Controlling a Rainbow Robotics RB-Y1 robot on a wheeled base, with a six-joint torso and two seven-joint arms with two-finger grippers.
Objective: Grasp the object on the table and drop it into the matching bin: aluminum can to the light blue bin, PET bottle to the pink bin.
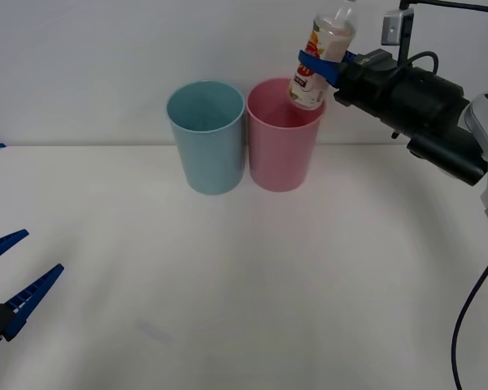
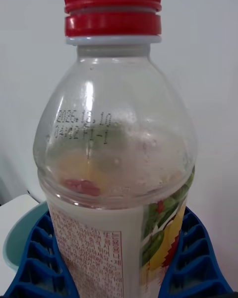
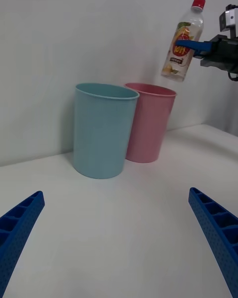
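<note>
Nearest the camera, the left gripper (image 1: 12, 280) hangs well above the near left corner of the table (image 1: 252, 268), its blue fingers (image 3: 213, 228) spread wide and holding nothing; it appears idle. Farther back, near the table's far edge, the light blue bin (image 1: 206, 136) and the pink bin (image 1: 283, 134) stand upright side by side, touching or nearly so, the pink one on the robot's right. Beyond and above them, the right gripper (image 1: 319, 67) is clamped around the labelled body of the PET bottle (image 1: 321, 55), which is held aloft, cap uppermost and tilted, its base over the right part of the pink bin's rim.

Assessment: the carry step is essentially complete and release is in hand. The next move calls for centring the bottle's base over the pink opening, then parting the fingers so it falls clear of the rim.
</note>
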